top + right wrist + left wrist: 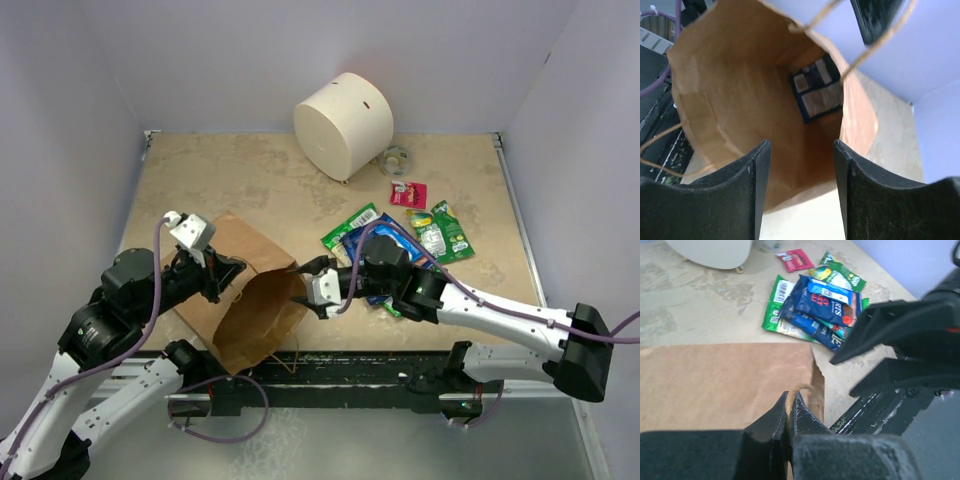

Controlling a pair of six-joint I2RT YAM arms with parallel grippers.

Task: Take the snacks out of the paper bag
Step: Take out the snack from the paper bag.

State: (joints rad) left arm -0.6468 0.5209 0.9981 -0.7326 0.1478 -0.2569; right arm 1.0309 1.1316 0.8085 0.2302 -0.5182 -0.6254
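**Right arm.** The right gripper [800,150] is facing into the mouth of the paper bag [735,100], its jaws standing apart with nothing between them.

**Left arm.** The left gripper [790,402] is clamping the bag's twisted handle [799,388] and is propping the mouth open. The bag is lying on its side at the near left of the table [230,170].

**Contents.** One dark packet [817,90] with pale label panels is lying deep inside, against the far wall. The other snacks [400,235] are lying in an overlapping pile on the table, to the right of the bag.

**Handling.** The packet is probably light, flat, slippery foil, pliant rather than fragile. Pinching a crimped edge or corner looks surer than pressing the glossy face. The thin bag is likely to buckle under a push.
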